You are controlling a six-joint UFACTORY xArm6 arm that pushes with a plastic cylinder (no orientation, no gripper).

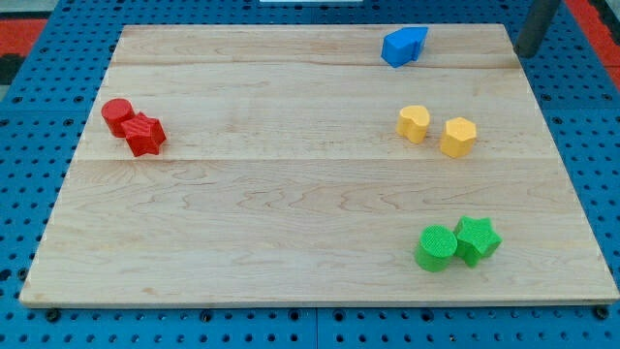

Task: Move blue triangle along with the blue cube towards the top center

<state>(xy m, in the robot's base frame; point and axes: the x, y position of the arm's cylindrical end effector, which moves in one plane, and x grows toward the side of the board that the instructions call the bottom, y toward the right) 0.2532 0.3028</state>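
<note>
The dark rod's tip (526, 50) stood bare, grasping nothing, at the wooden bench's (291, 223) top right corner, with the blue plastic triangle (416, 40) and blue plastic cube (396, 48) touching well to its left, seemingly paired for one leftward push.

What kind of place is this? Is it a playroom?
Probably a robot lab bench, not a playroom: a wooden board lies on a blue pegboard, my tip touches its top-right corner, and coloured blocks sit in pairs.
</note>
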